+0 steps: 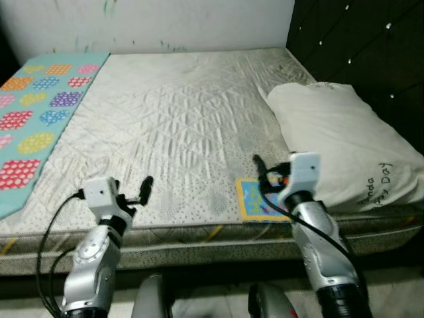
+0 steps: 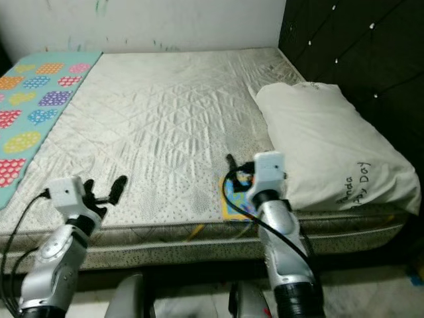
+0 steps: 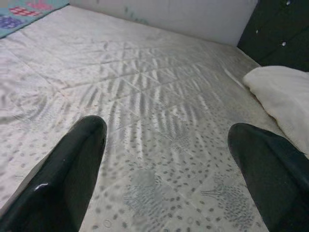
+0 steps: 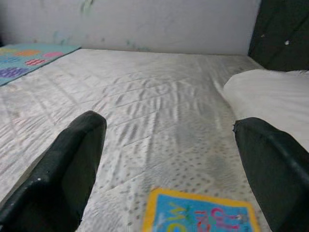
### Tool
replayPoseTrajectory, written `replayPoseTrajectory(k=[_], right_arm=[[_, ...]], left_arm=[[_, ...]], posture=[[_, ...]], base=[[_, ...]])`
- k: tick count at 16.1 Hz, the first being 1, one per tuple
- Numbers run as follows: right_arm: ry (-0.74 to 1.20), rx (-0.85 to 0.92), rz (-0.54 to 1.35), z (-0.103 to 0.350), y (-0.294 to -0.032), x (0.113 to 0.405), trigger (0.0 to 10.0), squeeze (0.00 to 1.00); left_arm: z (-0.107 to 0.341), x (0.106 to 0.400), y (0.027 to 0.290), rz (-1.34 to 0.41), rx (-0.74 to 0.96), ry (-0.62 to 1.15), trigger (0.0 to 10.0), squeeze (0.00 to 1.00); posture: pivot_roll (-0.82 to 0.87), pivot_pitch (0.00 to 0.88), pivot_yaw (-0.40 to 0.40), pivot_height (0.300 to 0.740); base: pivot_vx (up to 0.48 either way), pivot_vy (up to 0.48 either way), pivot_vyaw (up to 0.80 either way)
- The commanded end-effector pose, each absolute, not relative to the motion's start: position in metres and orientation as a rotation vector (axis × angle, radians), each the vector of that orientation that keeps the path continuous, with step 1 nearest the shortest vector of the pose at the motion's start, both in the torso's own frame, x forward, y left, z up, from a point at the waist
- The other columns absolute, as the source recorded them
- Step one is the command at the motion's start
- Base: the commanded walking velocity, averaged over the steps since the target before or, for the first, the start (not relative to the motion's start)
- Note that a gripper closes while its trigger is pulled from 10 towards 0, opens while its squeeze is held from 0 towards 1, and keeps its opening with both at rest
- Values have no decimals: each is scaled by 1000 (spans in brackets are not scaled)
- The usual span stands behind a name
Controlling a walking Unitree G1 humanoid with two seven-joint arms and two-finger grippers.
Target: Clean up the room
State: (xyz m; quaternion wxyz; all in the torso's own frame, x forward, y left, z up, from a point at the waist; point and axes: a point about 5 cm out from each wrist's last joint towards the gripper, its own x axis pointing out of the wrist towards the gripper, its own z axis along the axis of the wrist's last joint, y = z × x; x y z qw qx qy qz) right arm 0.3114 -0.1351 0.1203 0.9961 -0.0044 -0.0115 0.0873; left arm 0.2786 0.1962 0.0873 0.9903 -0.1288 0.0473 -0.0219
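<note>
Near the bed's point(image 1: 179, 119) front edge, both spread, empty pincers, left point(image 1: 136, 192) and right point(image 1: 265, 173), are hovering, leaving the colourful book point(image 1: 255, 201) apparently still awaiting pickup.

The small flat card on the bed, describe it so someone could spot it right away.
Start at the bare quilted mattress, go to its near edge beside the cream pillow. The card lies flat there, just ahead of the right gripper: blue with a yellow border, the only bright patch on that side.
</note>
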Motion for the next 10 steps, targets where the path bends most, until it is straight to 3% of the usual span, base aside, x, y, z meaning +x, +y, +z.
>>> replayPoseTrajectory(k=[1,6,10], right_arm=[[-8,-15,183,119,-133,313,10000,0],[33,-36,202,113,-133,311,10000,0],[86,-155,253,104,-132,310,10000,0]], left_arm=[[87,276,202,-20,-249,103,10000,0],[89,276,196,-26,-255,111,10000,0],[91,275,198,-21,-257,104,10000,0]], posture=[[-159,2,4,559],[-178,37,27,549],[-173,58,20,549]], base=[[0,0,0],[0,0,0],[0,0,0]])
